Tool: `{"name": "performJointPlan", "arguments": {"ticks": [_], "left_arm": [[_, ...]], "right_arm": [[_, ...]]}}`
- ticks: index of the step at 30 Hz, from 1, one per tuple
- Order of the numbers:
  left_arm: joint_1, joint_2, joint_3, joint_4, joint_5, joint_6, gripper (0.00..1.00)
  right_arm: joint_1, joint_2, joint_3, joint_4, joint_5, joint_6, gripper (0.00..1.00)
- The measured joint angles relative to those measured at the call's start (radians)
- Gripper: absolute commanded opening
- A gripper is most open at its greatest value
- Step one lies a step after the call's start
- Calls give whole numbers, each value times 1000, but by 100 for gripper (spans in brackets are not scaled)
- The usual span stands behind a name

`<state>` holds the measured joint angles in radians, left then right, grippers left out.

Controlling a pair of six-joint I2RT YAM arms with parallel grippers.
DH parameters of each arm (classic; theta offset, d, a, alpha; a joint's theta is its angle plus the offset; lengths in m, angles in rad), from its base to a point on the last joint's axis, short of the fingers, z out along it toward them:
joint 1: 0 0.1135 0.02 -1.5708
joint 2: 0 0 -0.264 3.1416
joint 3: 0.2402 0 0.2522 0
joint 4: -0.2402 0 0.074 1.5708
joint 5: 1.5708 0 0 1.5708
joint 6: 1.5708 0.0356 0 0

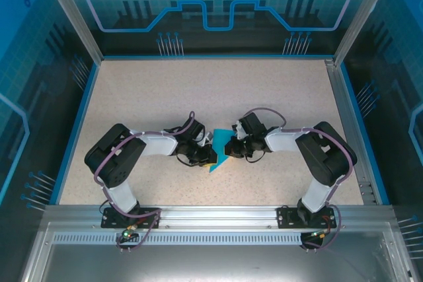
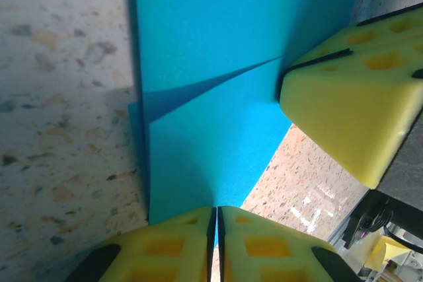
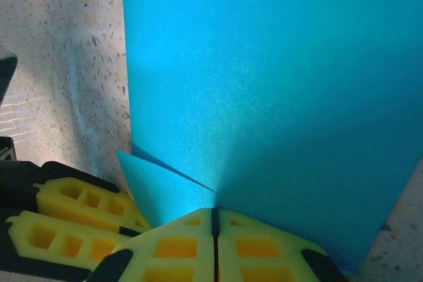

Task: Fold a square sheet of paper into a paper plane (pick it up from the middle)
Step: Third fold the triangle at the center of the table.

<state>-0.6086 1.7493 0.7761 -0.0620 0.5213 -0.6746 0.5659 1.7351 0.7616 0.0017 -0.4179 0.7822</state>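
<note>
The cyan-blue sheet of paper (image 1: 219,148) is folded into a pointed paper plane shape and sits between both arms at mid-table, its tip towards the near edge. My left gripper (image 1: 206,157) is opening at its left edge, and my right gripper (image 1: 231,147) is shut on its right side. In the left wrist view, the paper (image 2: 211,64) shows a diagonal fold with overlapping layers, at my left gripper (image 2: 217,219); the right gripper's yellow fingers (image 2: 350,97) clamp its far edge. In the right wrist view, the paper (image 3: 277,84) rises from my right gripper (image 3: 213,214), and the left gripper's fingers (image 3: 73,222) are at lower left.
The speckled beige tabletop (image 1: 211,90) is bordered by blue edging and an aluminium frame (image 1: 211,214) along the near side. Blue enclosure walls (image 1: 218,11) rise at the back and sides.
</note>
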Motion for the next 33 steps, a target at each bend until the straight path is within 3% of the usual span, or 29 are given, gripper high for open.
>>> {"name": "performJointPlan", "arguments": {"ticks": [11, 17, 25, 33], "left_arm": [[-2, -67, 41, -90, -5, -17, 23], [-3, -74, 61, -42, 41, -50, 24], [-10, 35, 52, -5, 63, -61, 23], [-11, 12, 1, 44, 62, -57, 22]], "right_arm": [[-20, 8, -14, 29, -40, 3, 7], [-24, 12, -14, 32, -47, 3, 6], [-24, 12, -14, 31, -49, 3, 7], [-29, 12, -14, 25, -51, 2, 6]]}}
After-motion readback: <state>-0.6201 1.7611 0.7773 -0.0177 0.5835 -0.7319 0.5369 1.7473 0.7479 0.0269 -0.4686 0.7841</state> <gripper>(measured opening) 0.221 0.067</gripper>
